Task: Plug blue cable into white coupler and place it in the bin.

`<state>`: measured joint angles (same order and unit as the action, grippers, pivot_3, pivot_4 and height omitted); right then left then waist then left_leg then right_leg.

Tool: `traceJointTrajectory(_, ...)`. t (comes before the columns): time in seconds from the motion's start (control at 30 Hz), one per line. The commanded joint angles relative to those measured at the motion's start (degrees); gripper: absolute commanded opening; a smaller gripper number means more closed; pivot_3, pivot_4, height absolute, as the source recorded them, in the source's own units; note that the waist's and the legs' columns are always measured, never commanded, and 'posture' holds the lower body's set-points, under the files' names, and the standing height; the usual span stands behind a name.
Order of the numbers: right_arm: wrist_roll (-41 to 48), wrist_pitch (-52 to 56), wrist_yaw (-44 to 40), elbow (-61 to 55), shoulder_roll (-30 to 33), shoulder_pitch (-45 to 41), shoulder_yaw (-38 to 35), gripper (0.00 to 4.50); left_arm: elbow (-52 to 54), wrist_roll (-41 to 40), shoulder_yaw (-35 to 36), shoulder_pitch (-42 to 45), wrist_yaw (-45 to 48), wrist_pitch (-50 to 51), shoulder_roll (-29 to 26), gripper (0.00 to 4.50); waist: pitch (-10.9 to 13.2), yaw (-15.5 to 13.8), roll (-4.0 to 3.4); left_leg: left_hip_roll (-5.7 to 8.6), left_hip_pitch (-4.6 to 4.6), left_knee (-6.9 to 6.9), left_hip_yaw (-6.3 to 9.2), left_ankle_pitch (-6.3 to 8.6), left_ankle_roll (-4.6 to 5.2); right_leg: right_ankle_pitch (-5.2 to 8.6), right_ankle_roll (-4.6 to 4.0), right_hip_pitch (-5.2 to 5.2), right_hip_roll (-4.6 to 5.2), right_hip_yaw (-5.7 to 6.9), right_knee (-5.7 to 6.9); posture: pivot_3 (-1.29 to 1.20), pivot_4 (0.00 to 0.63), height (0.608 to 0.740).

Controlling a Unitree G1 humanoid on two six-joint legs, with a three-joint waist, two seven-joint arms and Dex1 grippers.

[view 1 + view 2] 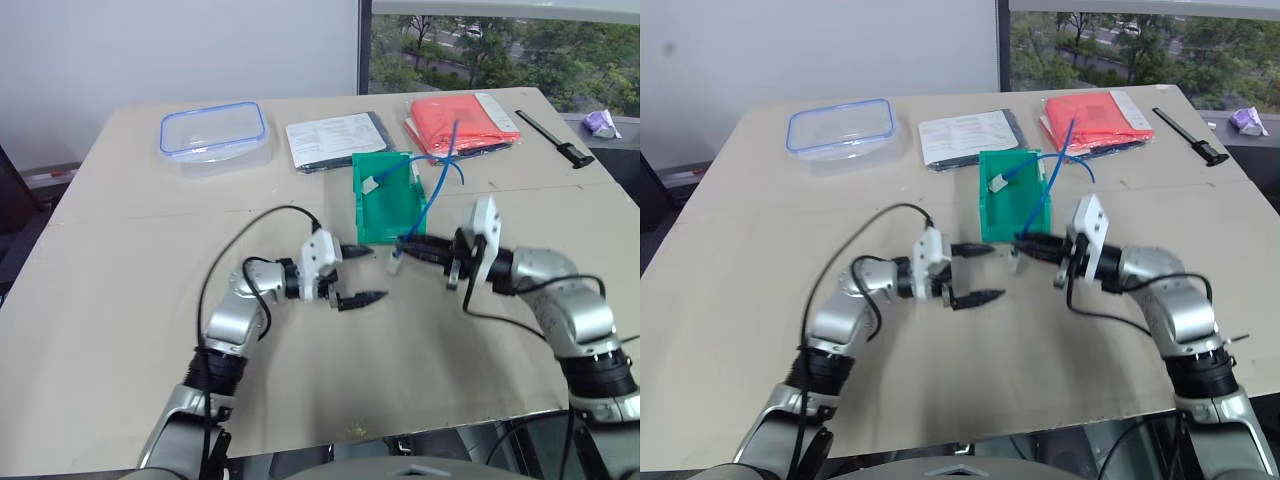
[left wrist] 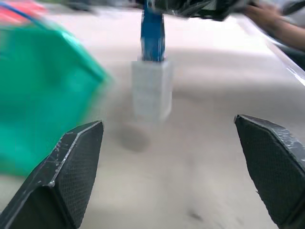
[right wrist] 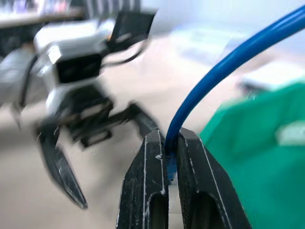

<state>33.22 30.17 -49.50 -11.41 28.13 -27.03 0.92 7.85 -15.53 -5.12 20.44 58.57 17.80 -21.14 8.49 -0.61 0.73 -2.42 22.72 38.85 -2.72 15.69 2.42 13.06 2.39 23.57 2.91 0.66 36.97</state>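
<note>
- You have the right gripper point(image 1: 402, 244) above the surface point(image 1: 120, 300), just in front of the low front edge of the bin point(image 1: 385, 198), with its fingers point(image 3: 193, 186) clamped together on the blue cable point(image 1: 432, 190) close to its plug end.
- The blue cable rises from those fingers, arcs up over the bin's right side and reaches toward the red folder point(image 1: 462, 124) behind it.
- The white coupler point(image 2: 151, 93) hangs on the plug end just below your right fingers, clear of the surface; in the left wrist view you see the blue plug seated in its top.
- Your left gripper point(image 1: 358, 274) is beside the coupler on its left, pointing toward it, with its fingers point(image 2: 71, 176) spread wide apart and holding nothing; the coupler sits ahead of the gap between them, not touched.
- The bin stands upright near the middle of the surface, between the two grippers and farther back. Inside it you can see another length of blue cable with a small white block point(image 1: 370, 185) on its end.
- Behind the bin lie a stack of printed papers point(image 1: 335, 138) and the red folder, side by side.
- The clear container with a blue rim point(image 1: 213, 130) sits well apart at the far left of the surface.
- A black tool point(image 1: 556, 138) lies at the far right edge, beyond the red folder.
</note>
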Motion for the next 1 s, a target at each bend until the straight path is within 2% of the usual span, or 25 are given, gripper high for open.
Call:
traceJointTrajectory(0.03, 3.51, 6.89, 5.19, 4.07, -1.29, -7.25, -3.93, 0.0, 10.64, -2.92, 4.21, 0.16, -9.24, 11.08, -1.11, 4.49, 0.01, -0.24, 0.02, 0.05, 0.01, 0.0, -0.01, 0.0, 0.0, 0.0, 0.0, 0.0, 0.01, 0.0, 0.0, 0.0, 0.15, 0.74)
traceJointTrajectory(0.1, 0.38, 8.08, 6.33, 13.3, -1.4, -13.47, -2.83, 0.0, 13.79, -3.02, 5.46, 1.8, -14.28, 16.72, -1.34, 4.49, 0.09, -0.06, 0.04, 0.17, 0.03, 0.0, -0.03, 0.0, 0.0, 0.0, 0.0, 0.0, 0.02, 0.02, -0.05, 0.0, 0.15, 0.74)
traceJointTrajectory(0.2, -4.01, 7.71, 9.0, 25.9, -2.74, -20.9, -1.67, 0.0, 16.55, -4.24, 5.42, 4.04, -17.11, 22.11, -2.13, 4.49, 0.14, 0.18, 0.07, 0.24, 0.05, 0.02, -0.14, 0.0, 0.0, -0.01, 0.01, 0.03, 0.01, -0.11, -0.06, 0.0, 0.15, 0.74)
traceJointTrajectory(0.4, -10.09, 0.02, 9.63, 45.22, -7.2, -32.06, -2.33, 0.0, 18.89, -5.36, 5.2, 6.1, -20.73, 28.91, -4.5, 4.49, 0.13, 0.78, 0.07, 0.2, 0.06, -0.22, -0.1, -0.02, -0.04, 0.0, 0.01, 0.14, -0.06, -0.09, -0.07, 0.0, 0.15, 0.74)
traceJointTrajectory(0.47, -11.44, -2.46, 9.85, 48.81, -7.89, -34.07, -3.0, 0.66, 18.9, -5.57, 5.62, 6.36, -22.1, 29.72, -4.73, 4.5, 0.14, 0.85, 0.07, 0.2, 0.13, -0.39, -0.1, -0.16, -0.28, 0.0, 0.02, 0.24, -0.05, -0.08, -0.14, 0.0, 0.15, 0.74)
traceJointTrajectory(0.5, -11.84, -3.6, 10.01, 49.96, -8.1, -34.67, -3.41, 0.81, 18.71, -5.62, 6.01, 6.56, -23.08, 30.08, -4.56, 4.5, 0.14, 0.85, 0.07, 0.2, 0.19, -0.44, -0.11, -0.18, -0.3, 0.0, 0.03, 0.33, -0.04, -0.09, -0.13, 0.0, 0.15, 0.74)
traceJointTrajectory(0.57, -12.44, -5.51, 10.58, 51.45, -8.37, -35.36, -4.29, 1.88, 18.54, -5.4, 5.97, 6.8, -24.0, 30.12, -4.92, 4.5, 0.14, 0.96, 0.07, 0.18, 0.24, -0.49, -0.11, -0.19, -0.32, 0.0, 0.03, 0.37, -0.03, -0.09, -0.16, 0.0, 0.15, 0.74)
traceJointTrajectory(0.63, -12.77, -6.56, 11.17, 51.63, -8.28, -35.29, -5.18, 2.61, 18.27, -5.03, 5.86, 6.99, -25.25, 30.07, -4.95, 4.5, 0.14, 1.04, 0.07, 0.18, 0.25, -0.51, -0.11, -0.19, -0.33, 0.0, 0.03, 0.37, -0.01, -0.09, -0.19, 0.0, 0.15, 0.74)
traceJointTrajectory(0.67, -12.73, -6.56, 11.63, 50.7, -8.03, -34.68, -5.75, 3.29, 18.19, -5.02, 5.75, 6.99, -25.63, 30.0, -4.92, 4.5, 0.14, 1.07, 0.07, 0.18, 0.25, -0.5, -0.12, -0.19, -0.33, 0.0, 0.03, 0.36, 0.01, -0.1, -0.19, 0.0, 0.15, 0.74)
traceJointTrajectory(0.77, -11.64, -3.88, 11.45, 42.75, -6.16, -29.6, -6.82, 4.49, 18.52, -4.67, 4.99, 5.95, -26.4, 29.81, -5.45, 4.5, 0.14, 1.08, 0.07, 0.19, 0.23, -0.49, -0.13, -0.2, -0.36, 0.0, 0.03, 0.35, 0.05, -0.1, -0.17, 0.0, 0.15, 0.74)
traceJointTrajectory(0.9, -6.97, 2.62, 8.14, 23.44, -1.69, -15.33, -8.6, 4.49, 21.03, -4.54, 4.95, 0.94, -26.81, 26.92, -5.77, 4.5, 0.13, 0.82, 0.07, 0.15, 0.25, -0.51, -0.06, -0.2, -0.35, 0.03, 0.07, 0.32, 0.12, -0.11, -0.18, 0.0, 0.15, 0.74)
traceJointTrajectory(1.0, -3.5, -2.23, 2.34, 10.81, 0.92, 0.14, -12.06, 4.49, 22.58, -2.1, 3.78, -8.42, -27.82, 21.42, -5.68, 4.5, 0.14, 0.85, 0.05, 0.16, 0.27, -0.55, -0.08, -0.18, -0.33, 0.07, 0.15, 0.33, 0.19, -0.14, -0.22, 0.0, 0.15, 0.74)
